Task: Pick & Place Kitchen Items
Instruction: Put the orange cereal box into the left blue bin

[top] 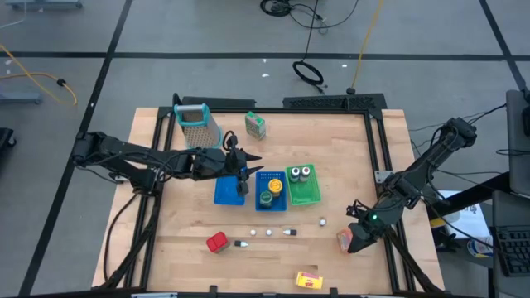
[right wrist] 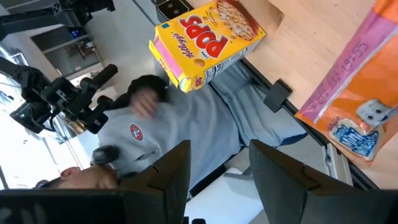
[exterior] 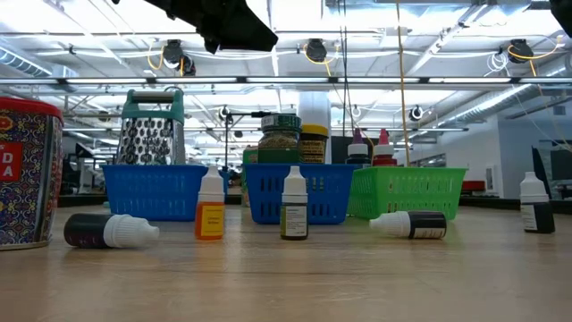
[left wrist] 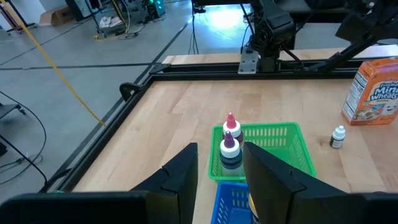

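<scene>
Here, by label:
Orange packet (top: pixel 344 240): near the worktop's right edge, just beside the right tool (top: pixel 358 234), which hangs over it; its long axis runs roughly toward the near edge.
Right tool: fingers parted with bare gap between them in the right wrist view; they do not grip the packet.
Yellow box (top: pixel 309 280): flat at the near edge, long axis along that edge, well apart from the packet.
Small bottles: a row on the bare wood in front of the trays; in the low view three stand upright, an orange one (exterior: pixel 210 212) and two dark-labelled ones (exterior: pixel 294 210), two lie on their sides with caps pointing toward each other's ends of the row.
Red can (top: pixel 217 242): at the row's left end.
Green tray (top: pixel 303 192): holds two capped bottles, upright.
Blue trays (top: pixel 225 193): side by side, left of the green one.
Left tool (top: pixel 243 168): over the blue trays, fingers apart, holding nothing.
Green carton (top: pixel 256 126): upright toward the far edge.
Grater (top: pixel 196 124): left of the carton.
Worktop (top: pixel 182 248): pale wood.
</scene>
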